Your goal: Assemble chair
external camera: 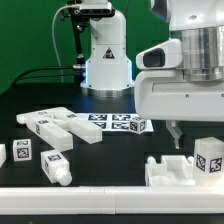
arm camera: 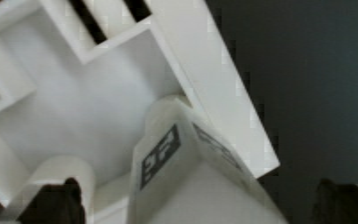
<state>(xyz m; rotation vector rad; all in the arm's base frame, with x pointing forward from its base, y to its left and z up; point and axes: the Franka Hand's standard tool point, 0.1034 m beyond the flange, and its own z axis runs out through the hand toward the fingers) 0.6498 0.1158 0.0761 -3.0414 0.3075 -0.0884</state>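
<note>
Seeing the hand (external camera: 178,136) spread wide open, nothing gripped. Fingertips (arm camera: 51,200) well apart in the wrist view. Hovers just above the chair's seat block (external camera: 170,171), tagged piece (external camera: 208,160) right next to it, at the exterior view's right of the black tabletop (external camera: 110,150). Loose chair legs (external camera: 47,126) over at that view's left, near the marker board (external camera: 118,123).

Exterior view: a camera set above the desk (external camera: 115,155) looks down at a slant across its black surface toward the robot base (external camera: 105,55), far back at 12 o'clock. The arm's white wrist housing (external camera: 185,75) looms close to the lens, from 1 to 3 o'clock. Wrist view: a camera on the arm faces down past the dark, spread jaws, very near a blurred white tagged chair part (arm camera: 176,150). Both views share that part, at 4 o'clock in the exterior view.
</note>
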